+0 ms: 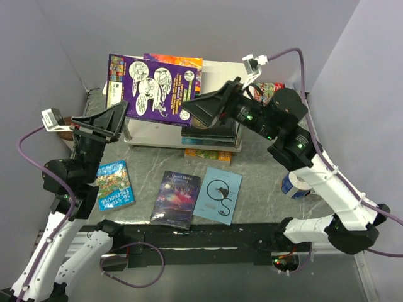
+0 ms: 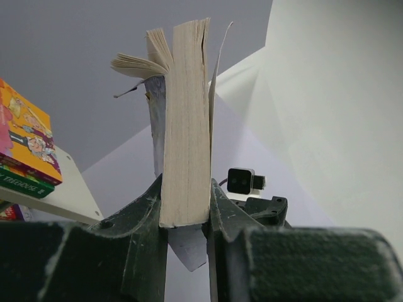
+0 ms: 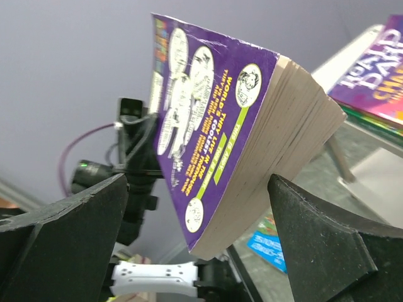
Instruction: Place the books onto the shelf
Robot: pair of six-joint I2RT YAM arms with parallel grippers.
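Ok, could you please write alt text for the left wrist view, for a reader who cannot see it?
The left gripper clamps the bottom of a thick paperback book with cream page edges, which stands upright with its top pages fanning open. At the left edge, colourful stacked books lie on a pale shelf board.

Arms built alike: left arm (image 1: 45, 248) and right arm (image 1: 343, 192) have white lower links and black joint housings, with small green lights (image 1: 252, 117) on the right one's joints. Matte black and wedge-shaped: left gripper (image 1: 123, 116) and right gripper (image 1: 192, 112), their fingers (image 3: 63, 239) broad and grainy-surfaced. A purple cable (image 1: 301, 66) loops from each white wrist camera (image 1: 254, 63).
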